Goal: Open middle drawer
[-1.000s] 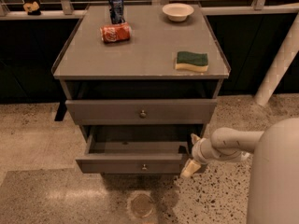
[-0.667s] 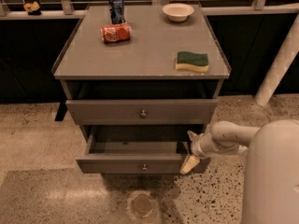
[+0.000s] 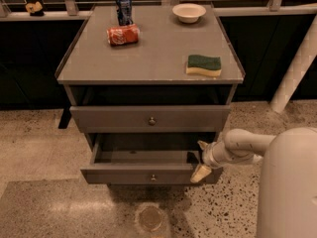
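Observation:
The middle drawer (image 3: pixel 124 174) is pulled out from the grey cabinet, showing its plain grey inside and a small round knob (image 3: pixel 152 177) at the centre of its front. My gripper (image 3: pixel 202 158) is at the right end of that drawer's front. It is open, with one tan fingertip (image 3: pixel 203 145) above the drawer's edge and the other (image 3: pixel 200 173) against the front corner. My pale arm (image 3: pixel 247 144) reaches in from the right.
Above, the taller-fronted drawer (image 3: pixel 109 119) is shut. The cabinet top (image 3: pixel 153 53) carries an upright can (image 3: pixel 124 8), a red can (image 3: pixel 123 34) on its side, a white bowl (image 3: pixel 188 12) and a green-yellow sponge (image 3: pixel 204 65). A white post (image 3: pixel 297 68) stands at right. A round floor plate (image 3: pixel 150 218) lies in front.
My arm and gripper have shifted slightly left and up along the drawer's right end. The drawer stays pulled out about as far as before.

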Motion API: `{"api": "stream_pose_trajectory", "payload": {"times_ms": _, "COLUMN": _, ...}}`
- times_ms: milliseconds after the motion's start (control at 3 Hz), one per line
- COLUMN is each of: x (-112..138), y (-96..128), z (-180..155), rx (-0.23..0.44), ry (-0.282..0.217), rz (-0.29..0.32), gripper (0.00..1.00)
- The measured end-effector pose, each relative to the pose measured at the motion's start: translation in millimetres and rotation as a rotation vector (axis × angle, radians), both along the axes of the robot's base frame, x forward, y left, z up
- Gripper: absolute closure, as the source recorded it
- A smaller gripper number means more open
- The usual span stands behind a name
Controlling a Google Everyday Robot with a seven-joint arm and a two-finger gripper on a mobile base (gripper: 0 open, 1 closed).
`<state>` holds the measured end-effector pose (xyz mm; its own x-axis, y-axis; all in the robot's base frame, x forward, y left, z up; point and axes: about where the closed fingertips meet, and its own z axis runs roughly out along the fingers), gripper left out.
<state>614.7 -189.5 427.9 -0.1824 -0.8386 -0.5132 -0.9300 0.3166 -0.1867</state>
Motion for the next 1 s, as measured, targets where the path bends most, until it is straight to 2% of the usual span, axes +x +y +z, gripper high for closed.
{"api": "stream_pose_trajectory", "payload": {"times_ms": 333, "x": 0.0, "y": 0.0, "z": 0.0, "rx": 0.000, "ry": 0.000, "rz": 0.000, "gripper": 0.25}}
{"api": "stream_pose_trajectory", "payload": {"times_ms": 667, "x": 0.0, "y": 0.1, "z": 0.0, "rx": 0.000, "ry": 0.000, "rz": 0.000, "gripper": 0.23}}
{"api": "stream_pose_trajectory", "payload": {"times_ms": 1000, "x": 0.0, "y": 0.1, "z": -0.1, "rx": 0.000, "ry": 0.000, "rz": 0.000, "gripper": 0.01}}
